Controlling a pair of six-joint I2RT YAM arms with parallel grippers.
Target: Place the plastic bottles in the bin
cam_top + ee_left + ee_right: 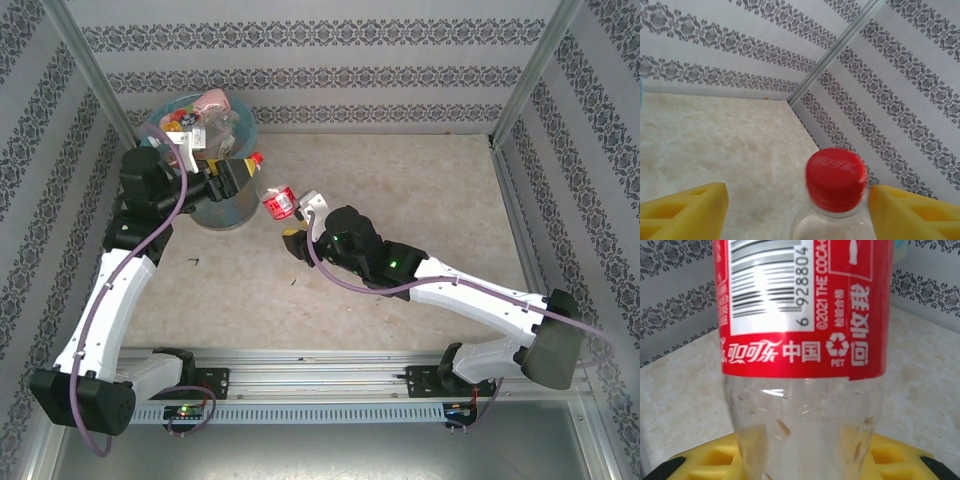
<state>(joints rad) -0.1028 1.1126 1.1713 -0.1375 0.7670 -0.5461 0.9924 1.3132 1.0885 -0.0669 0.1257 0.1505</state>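
The bin (228, 211) stands at the back left, piled with plastic bottles, a pink one (213, 100) on top. My left gripper (237, 174) hovers at its right rim. Its yellow fingers (682, 212) stand apart around a clear red-capped bottle (836, 180), which lies close to the right finger with a wide gap on the left. The cap (257, 158) sticks out to the right. My right gripper (296, 226) is shut on the base of a clear red-labelled bottle (279, 202), held just right of the bin. Up close that bottle (800, 340) rises from the right gripper (805, 467).
Patterned walls and metal corner posts (530, 70) enclose the beige table (420, 190). A small dark mark (194, 262) lies on the table left of centre. The arms' bases sit on the rail (320, 375) at the near edge.
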